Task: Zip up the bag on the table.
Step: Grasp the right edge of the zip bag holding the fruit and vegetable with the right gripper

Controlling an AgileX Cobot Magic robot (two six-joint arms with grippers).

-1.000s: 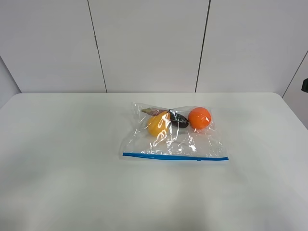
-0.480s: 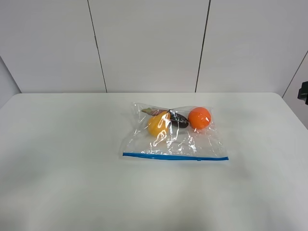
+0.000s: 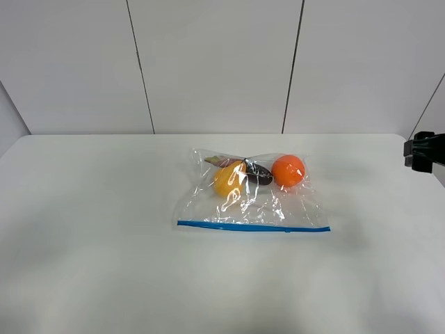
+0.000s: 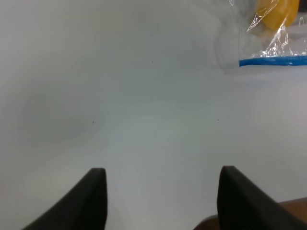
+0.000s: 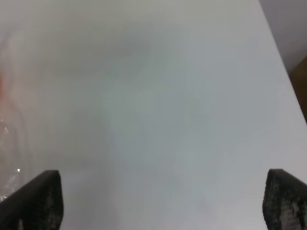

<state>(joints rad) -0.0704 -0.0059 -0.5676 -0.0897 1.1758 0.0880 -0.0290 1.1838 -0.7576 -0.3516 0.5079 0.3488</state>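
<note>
The clear plastic bag (image 3: 250,198) lies flat in the middle of the white table (image 3: 104,229). Its blue zipper strip (image 3: 253,226) runs along the near edge. Inside are a yellow pear (image 3: 229,179), a dark item (image 3: 259,174) and an orange ball (image 3: 288,170). My right gripper (image 3: 421,152) enters at the right edge above the table, well right of the bag; in the right wrist view (image 5: 160,201) its jaws are wide open. My left gripper (image 4: 160,196) is open over bare table, with the bag's corner (image 4: 273,43) and zipper strip (image 4: 272,61) ahead of it.
A white panelled wall (image 3: 215,66) stands behind the table. The table's right edge (image 5: 283,72) shows in the right wrist view, near the right gripper.
My right gripper has come further into the exterior high view from the right edge, moving left toward the table. The bag has not moved.
</note>
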